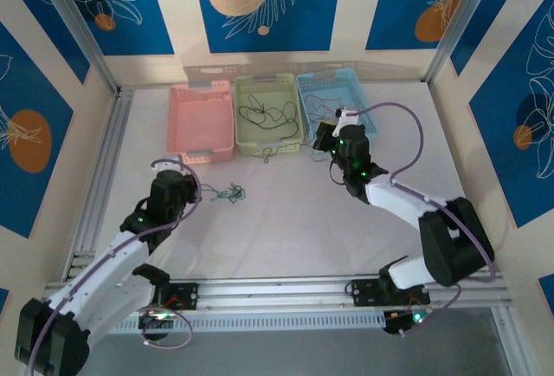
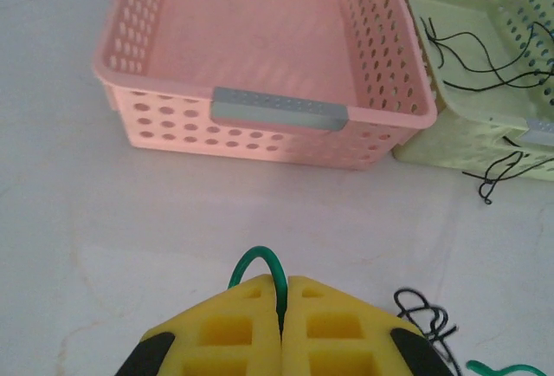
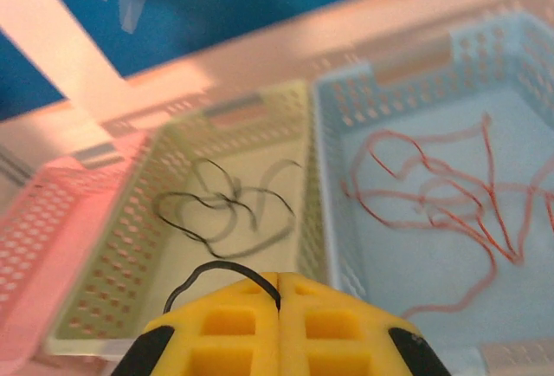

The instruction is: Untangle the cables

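In the top view, the left arm is stretched low toward the pink basket (image 1: 201, 120), its left gripper (image 1: 172, 166) near the cables (image 1: 230, 193) clumped on the table (image 1: 286, 229). The right arm is bent, with the right gripper (image 1: 327, 136) raised where the green basket (image 1: 270, 145) and blue basket (image 1: 305, 103) meet. In the left wrist view, the jaws are clenched on a green cable (image 2: 257, 260). In the right wrist view, the jaws are clenched on a black cable (image 3: 216, 272), and orange-red cables (image 3: 433, 190) are seen lying in the blue basket.
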